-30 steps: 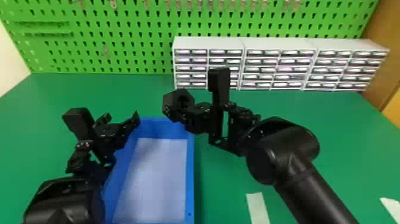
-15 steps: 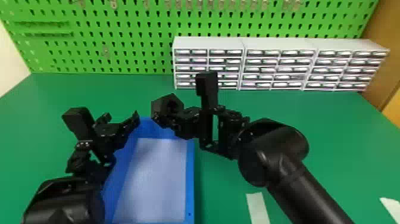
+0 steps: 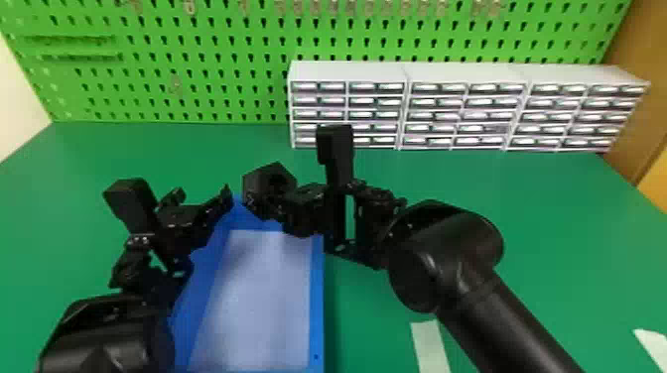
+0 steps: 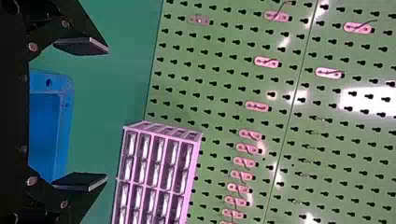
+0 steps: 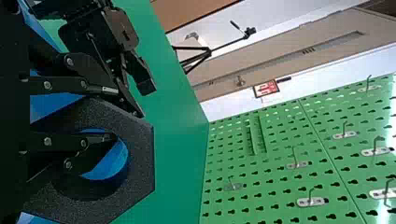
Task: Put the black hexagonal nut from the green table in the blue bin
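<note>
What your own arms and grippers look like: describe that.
The left arm and right arm are glossy black with thick, rounded housings, plus a boxy black block near each wrist. The black left gripper and black right gripper have angular linkages with round, pale screw heads; the left one's fingers end in flat, dark pads.

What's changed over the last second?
The right gripper has moved to the robot's left and slightly nearer the robot, carrying the black hexagonal nut with it at the far end of the blue bin. It still holds the nut. The left gripper and bin stayed put.
</note>
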You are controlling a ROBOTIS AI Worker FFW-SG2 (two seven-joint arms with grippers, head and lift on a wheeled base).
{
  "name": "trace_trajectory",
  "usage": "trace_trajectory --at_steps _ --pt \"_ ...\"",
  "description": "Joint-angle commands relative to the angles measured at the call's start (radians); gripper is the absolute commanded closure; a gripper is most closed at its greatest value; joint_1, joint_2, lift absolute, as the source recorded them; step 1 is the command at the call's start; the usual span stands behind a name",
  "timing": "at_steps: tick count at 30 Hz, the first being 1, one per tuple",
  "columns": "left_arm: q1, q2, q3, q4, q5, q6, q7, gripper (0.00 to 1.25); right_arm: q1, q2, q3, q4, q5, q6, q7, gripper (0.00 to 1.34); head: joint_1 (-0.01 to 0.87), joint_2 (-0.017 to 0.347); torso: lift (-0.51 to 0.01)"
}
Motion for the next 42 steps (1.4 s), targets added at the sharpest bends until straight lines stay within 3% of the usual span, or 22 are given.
trace_trajectory --at_steps 1,9,11,16,19,42 --pt "0.000 -0.003 0.001 0.000 0.000 0.000 0.000 0.30 -0.001 0.000 0.003 0.004 -0.003 0.000 0.000 1.06 0.686 0.051 -0.097" --pt "-0.001 -0.003 0.001 0.000 0.002 0.000 0.000 0.30 -0.002 0.002 0.001 0.011 -0.001 0.003 -0.001 1.01 0.686 0.051 -0.097" --pt "-0.001 -0.003 0.003 0.000 0.003 0.000 0.000 0.30 -0.001 0.003 -0.003 0.011 0.002 0.006 -0.001 0.86 0.686 0.051 -0.097" --pt "0.000 -0.003 0.003 0.000 0.005 0.000 0.000 0.30 -0.001 0.003 -0.009 0.011 0.005 0.011 0.000 0.28 0.686 0.051 -0.097" --pt "0.000 -0.003 0.001 0.000 0.006 0.000 0.000 0.30 -0.001 0.003 -0.015 0.011 0.008 0.012 0.000 0.06 0.686 0.051 -0.097" --pt "0.002 -0.003 -0.005 0.000 0.014 0.000 0.000 0.30 0.007 0.005 -0.051 0.011 0.034 0.012 0.000 0.09 0.686 0.051 -0.097"
